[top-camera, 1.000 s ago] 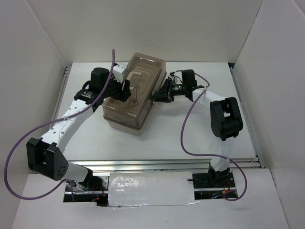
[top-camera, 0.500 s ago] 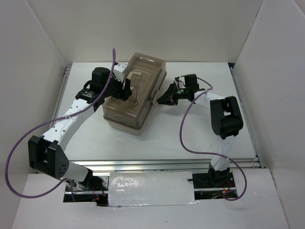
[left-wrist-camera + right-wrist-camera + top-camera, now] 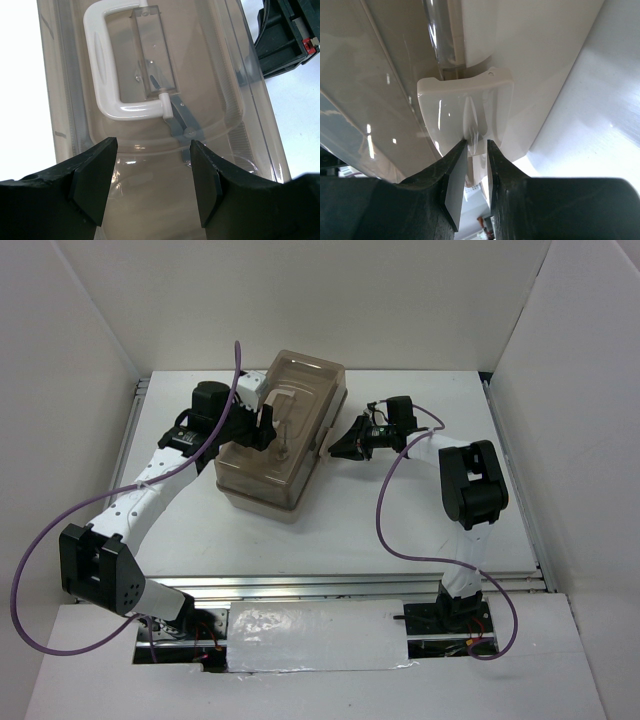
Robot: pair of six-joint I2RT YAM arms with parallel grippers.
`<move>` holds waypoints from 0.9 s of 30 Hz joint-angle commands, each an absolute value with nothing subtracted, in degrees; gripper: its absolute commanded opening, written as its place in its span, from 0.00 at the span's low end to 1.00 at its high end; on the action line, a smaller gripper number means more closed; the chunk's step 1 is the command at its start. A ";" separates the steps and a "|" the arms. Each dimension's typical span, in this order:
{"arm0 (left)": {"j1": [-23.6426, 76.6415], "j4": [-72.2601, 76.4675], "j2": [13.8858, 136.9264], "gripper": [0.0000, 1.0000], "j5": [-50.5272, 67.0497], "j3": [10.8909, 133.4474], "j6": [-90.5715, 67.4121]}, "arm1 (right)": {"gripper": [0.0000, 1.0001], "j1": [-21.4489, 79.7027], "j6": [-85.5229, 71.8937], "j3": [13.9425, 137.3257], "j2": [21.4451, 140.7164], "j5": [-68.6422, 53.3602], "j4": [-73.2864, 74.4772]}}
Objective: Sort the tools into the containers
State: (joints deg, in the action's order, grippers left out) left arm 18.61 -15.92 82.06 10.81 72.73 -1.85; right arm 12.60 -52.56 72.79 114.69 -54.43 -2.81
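Straddling latch (image 3: 465, 107) rib, right claw (image 3: 477, 144), beside toolbox (image 3: 298, 385)

Toolbox (image 3: 265, 478) on table (image 3: 335, 530) — handle (image 3: 107, 65) atop lid (image 3: 150, 175), latch (image 3: 465, 107) at right.

Item: one beige plastic toolbox (image 3: 262, 488), rectangular, deep base. It stands askew on the white tabletop (image 3: 350, 530).
- Translucent brownish lid (image 3: 150, 150): domed and shut.
- White carry handle (image 3: 107, 65): folded flat in the lid's recess.
- Pale latch (image 3: 465, 107): stands out from the side wall.
- Grey metal piece (image 3: 182, 117): shows dimly through the lid; kind unclear.
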 commanded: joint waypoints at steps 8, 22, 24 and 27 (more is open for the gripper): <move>18.98 -19.60 84.99 0.72 12.04 70.05 -2.20 | 0.31 14.06 -58.44 71.37 118.47 -52.56 -13.62; 21.35 -21.00 88.41 0.72 8.88 70.13 -1.67 | 0.30 15.64 -62.49 70.40 120.76 -52.65 -18.28; 21.62 -21.62 89.12 0.73 9.05 70.75 -1.67 | 0.30 15.73 -62.84 70.40 121.02 -52.56 -18.54; 22.15 -21.53 90.26 0.72 9.40 70.75 -1.58 | 0.30 15.73 -63.72 70.40 121.64 -52.56 -19.60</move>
State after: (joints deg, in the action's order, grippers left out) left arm 20.29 -12.36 85.27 6.74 72.90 -2.22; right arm 13.06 -63.40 71.02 118.80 -57.47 -17.26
